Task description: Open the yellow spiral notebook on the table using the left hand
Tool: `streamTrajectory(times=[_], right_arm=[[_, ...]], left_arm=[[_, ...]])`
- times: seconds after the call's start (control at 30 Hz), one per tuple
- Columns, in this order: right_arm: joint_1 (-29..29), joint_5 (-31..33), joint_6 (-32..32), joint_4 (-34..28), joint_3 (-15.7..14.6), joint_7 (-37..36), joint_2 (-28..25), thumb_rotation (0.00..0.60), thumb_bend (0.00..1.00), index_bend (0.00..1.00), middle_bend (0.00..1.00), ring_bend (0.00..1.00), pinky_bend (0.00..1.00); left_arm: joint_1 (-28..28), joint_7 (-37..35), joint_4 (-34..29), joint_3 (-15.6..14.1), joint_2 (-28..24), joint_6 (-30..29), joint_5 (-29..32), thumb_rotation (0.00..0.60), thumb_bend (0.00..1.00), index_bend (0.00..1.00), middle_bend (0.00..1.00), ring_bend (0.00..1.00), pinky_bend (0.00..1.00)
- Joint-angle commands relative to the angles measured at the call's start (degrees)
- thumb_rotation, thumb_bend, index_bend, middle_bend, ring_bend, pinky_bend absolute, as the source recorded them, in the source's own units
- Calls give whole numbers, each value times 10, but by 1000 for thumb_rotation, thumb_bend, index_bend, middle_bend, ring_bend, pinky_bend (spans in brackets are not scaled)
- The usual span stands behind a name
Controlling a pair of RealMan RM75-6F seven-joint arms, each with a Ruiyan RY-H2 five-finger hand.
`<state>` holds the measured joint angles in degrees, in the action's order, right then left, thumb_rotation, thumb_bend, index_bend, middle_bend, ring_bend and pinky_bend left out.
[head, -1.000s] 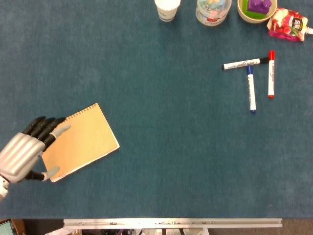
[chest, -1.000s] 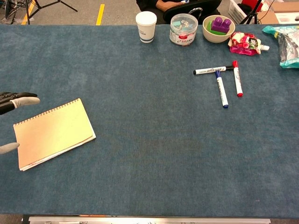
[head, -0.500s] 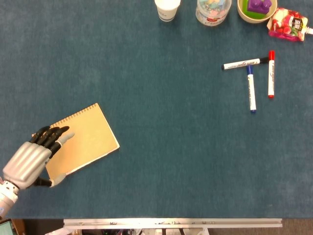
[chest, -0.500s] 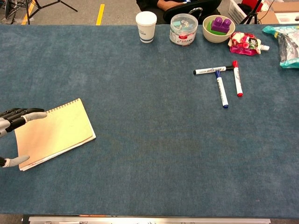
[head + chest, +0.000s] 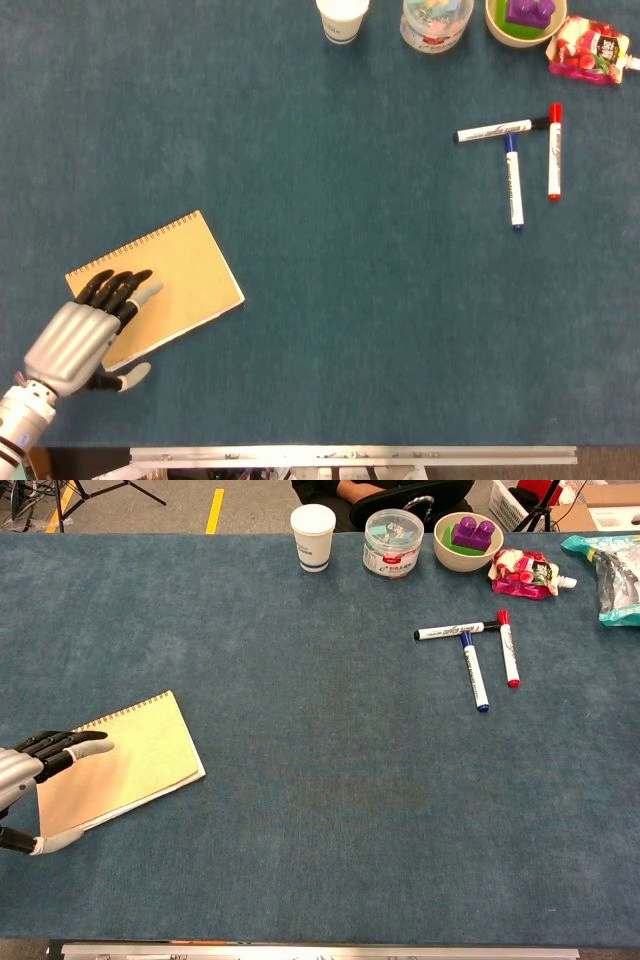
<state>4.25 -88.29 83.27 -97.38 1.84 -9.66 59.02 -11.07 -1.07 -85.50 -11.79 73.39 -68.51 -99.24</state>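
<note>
The yellow spiral notebook lies shut and flat on the blue table at the front left, its wire spine along the far-left edge. My left hand hovers over the notebook's near-left corner with fingers spread, the fingertips above the cover and the thumb past the near edge. I cannot tell whether it touches the cover. It holds nothing. My right hand shows in neither view.
Three markers lie at the right. Along the far edge stand a white paper cup, a clear tub, a bowl with a purple block and a snack packet.
My left hand has moved right and toward the near edge, from beside the notebook's left edge to over its near-left corner. The notebook has not moved.
</note>
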Motion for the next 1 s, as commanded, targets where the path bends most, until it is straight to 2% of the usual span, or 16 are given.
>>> streamTrajectory(times=[0.03, 0.6, 1.0], right_arm=[[-1, 1, 1, 1, 0, -1, -1, 600, 394, 363, 323, 235, 291], [-2, -1, 3, -4, 0, 4, -4, 600, 394, 363, 323, 235, 291], [-4, -1, 7, -8, -1, 7, -6, 600, 394, 363, 323, 235, 291]], left_arm=[[4, 12, 7, 0, 11, -1, 5, 360, 250, 0, 0, 0, 0], [5, 32, 92, 3, 49, -1, 17, 361, 249, 0, 0, 0, 0], [-9, 48, 123, 25, 45, 8, 44, 363, 250, 0, 0, 0, 0]])
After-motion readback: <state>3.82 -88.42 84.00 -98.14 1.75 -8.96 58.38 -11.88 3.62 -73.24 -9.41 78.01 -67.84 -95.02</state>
